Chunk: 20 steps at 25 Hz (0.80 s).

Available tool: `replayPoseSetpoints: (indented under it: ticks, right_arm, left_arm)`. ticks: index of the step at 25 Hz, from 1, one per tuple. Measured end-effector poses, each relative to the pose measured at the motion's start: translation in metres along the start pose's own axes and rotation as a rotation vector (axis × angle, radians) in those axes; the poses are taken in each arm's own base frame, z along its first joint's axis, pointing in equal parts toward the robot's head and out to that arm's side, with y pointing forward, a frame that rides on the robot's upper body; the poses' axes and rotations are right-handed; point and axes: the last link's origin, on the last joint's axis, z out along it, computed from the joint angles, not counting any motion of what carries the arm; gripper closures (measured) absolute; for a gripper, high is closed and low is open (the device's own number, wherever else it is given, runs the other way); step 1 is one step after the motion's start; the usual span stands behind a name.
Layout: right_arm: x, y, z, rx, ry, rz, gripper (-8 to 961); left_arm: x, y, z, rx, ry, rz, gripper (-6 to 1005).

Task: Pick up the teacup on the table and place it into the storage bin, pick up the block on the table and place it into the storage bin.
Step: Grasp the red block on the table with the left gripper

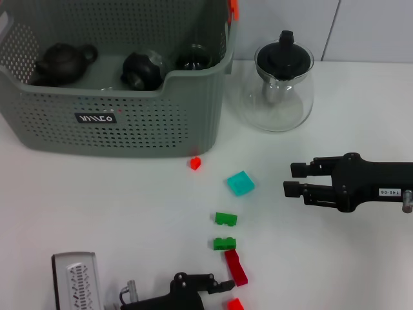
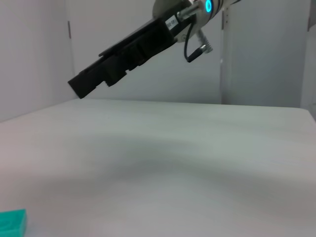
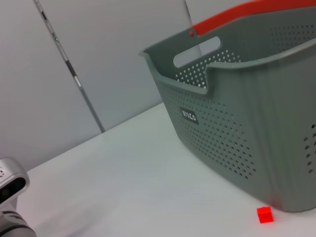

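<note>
1. Storage bin (image 1: pixel 129 123): grey-green perforated basket with a white-on-black logo label, filling the upper left of the head view. An orange tab (image 1: pixel 233 9) sits on its rim at the top edge. The right wrist view shows the same bin (image 3: pixel 237 113) at right, with an orange handle strip along its top.
2. Bin contents: three dark rounded vessels. A dark teapot (image 1: pixel 61 63) lies at left, a second dark pot (image 1: pixel 143 70) in the middle and a black rounded piece (image 1: pixel 193 58) at right. Which of them is the teacup cannot be told.
3. Glass teapot (image 1: pixel 279 87): clear body, black lid, standing on the white table (image 1: pixel 335 258) just right of the bin, upper centre-right.
4. Blocks, loose on the table at centre: small red cube (image 1: pixel 195 163) near the bin's front corner, also seen in the right wrist view (image 3: pixel 265 215); teal block (image 1: pixel 240 183); two green bricks (image 1: pixel 226 219) (image 1: pixel 224 243); dark red brick (image 1: pixel 236 267); red piece (image 1: pixel 235 304) at the bottom edge.
5. Right gripper (image 1: pixel 293 179): mid-right of the head view, fingers pointing left with a narrow gap, holding nothing, well apart from the teal block.
6. Left gripper (image 1: pixel 226 284): bottom centre, tip just beside the dark red brick; fingers part open.
7. Grey device with slotted face (image 1: pixel 76 279): lower left.
</note>
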Motion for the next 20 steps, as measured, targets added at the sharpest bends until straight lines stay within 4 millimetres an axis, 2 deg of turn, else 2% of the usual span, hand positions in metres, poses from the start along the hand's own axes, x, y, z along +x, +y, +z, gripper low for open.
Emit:
replayPoseSetpoints:
  ticks: [20]
  right_arm:
    - [0.0006, 0.0001, -0.0003, 0.001, 0.000, 0.001, 432]
  left_arm:
    - [-0.0011, 0.0019, 0.0020, -0.003, -0.007, 0.002, 603]
